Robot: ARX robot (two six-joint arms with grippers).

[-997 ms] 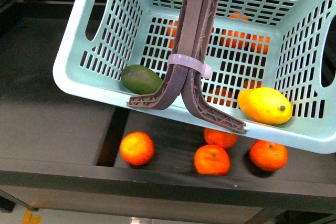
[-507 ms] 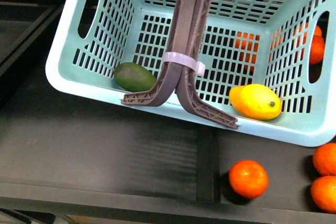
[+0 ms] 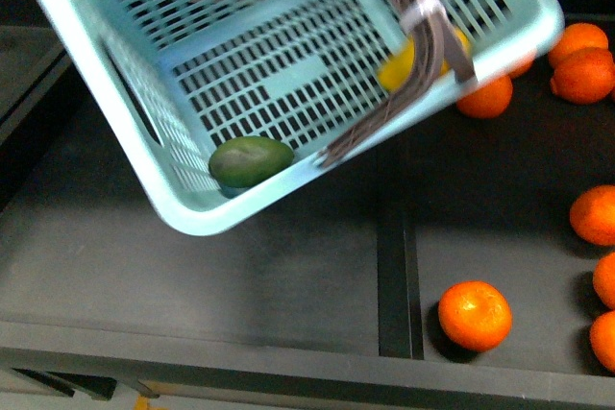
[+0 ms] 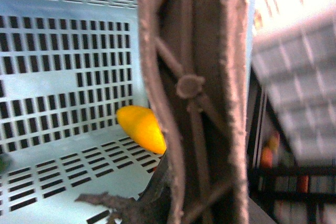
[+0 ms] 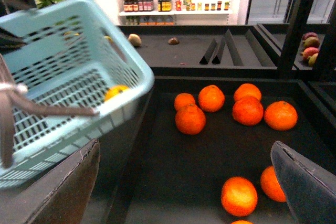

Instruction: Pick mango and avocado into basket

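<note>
— Well, the right pincer (image 5: 184,182) stands wide apart, its two dark fingers (image 5: 304,182) holding nothing above the dark bench (image 5: 210,150) and its oranges (image 5: 248,109).

— And the left one?

— Its wrist view is filled by the brown handles (image 4: 197,98), so I cannot tell how that pincer stands.

— Where is the fruit?

— Both lie in the teal basket (image 3: 183,213), which sits tilted and blurred. The avocado (image 3: 251,161) rests in the low corner against the wall. The mango (image 3: 399,66) lies well apart from it, near the opposite wall, partly behind the handles (image 3: 423,55) with their pale band (image 3: 420,13). More oranges (image 3: 475,315) lie on the bench outside.
</note>
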